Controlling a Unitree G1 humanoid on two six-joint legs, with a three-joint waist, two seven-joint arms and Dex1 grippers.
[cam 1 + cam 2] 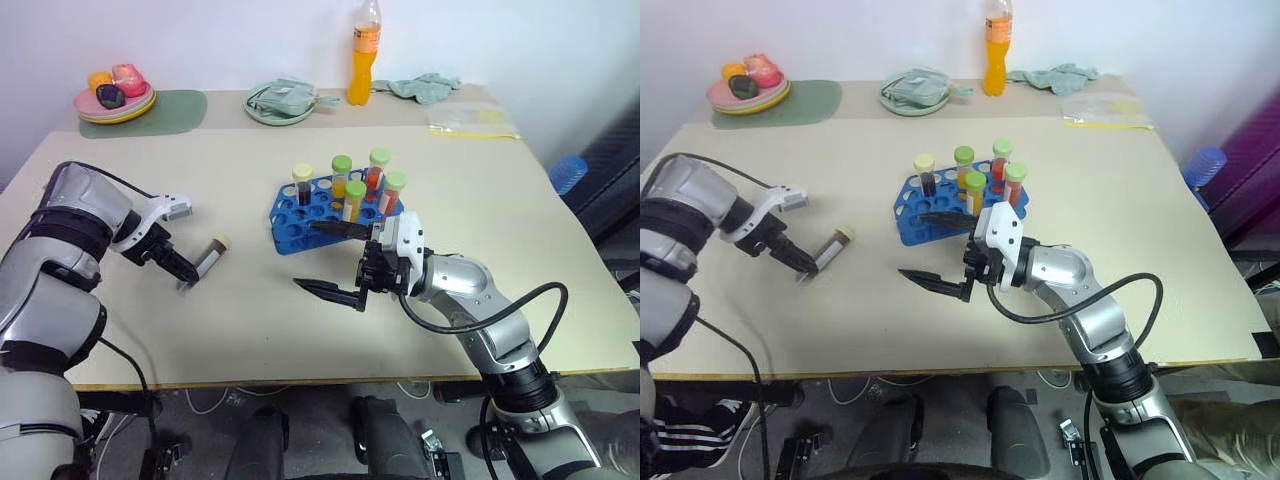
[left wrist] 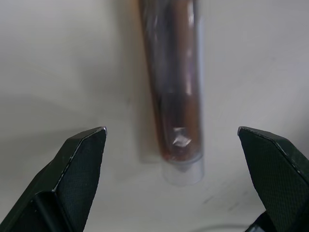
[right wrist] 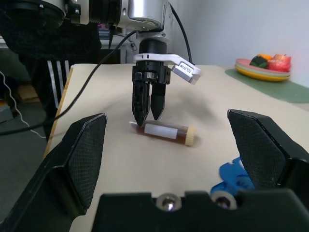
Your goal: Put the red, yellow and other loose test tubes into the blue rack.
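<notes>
Beige rectangular tabletop [image 1: 300, 320]. Near its middle, the bright blue plastic rack with round holes [image 1: 300, 215], standing flat. Five capped tubes upright in it: one dark-liquid tube with a cream cap [image 1: 303, 184], and four with green caps, holding yellow or red liquid [image 1: 342, 176] [image 1: 378, 168] [image 1: 354, 199] [image 1: 393, 191].

One loose clear plastic tube of dark brown liquid with a cream cap [image 1: 211, 255] lies on its side on the tabletop, well to the left of the rack, cap end toward the rack.

Left gripper [image 1: 182, 272]: black fingers pointing steeply down at the bottom end of the lying tube. In the left wrist view the fingers [image 2: 79, 159] stand spread wide, one on each side of the tube's base [image 2: 176, 96], neither touching it. Nothing held.

Right gripper [image 1: 325, 258]: just in front of the rack, pointing sideways toward the robot's left, fingers spread wide, one above the other, empty. The upper finger lies over the rack's near edge; whether it touches, cannot tell.

Far edge of table: tall orange drink bottle [image 1: 364, 50]; stacked pastel plates with toy fruit [image 1: 113, 98] on a green mat [image 1: 165, 110]; pale green dish [image 1: 282, 102]; crumpled green cloth [image 1: 425, 87]; clear plastic bag [image 1: 472, 122].
</notes>
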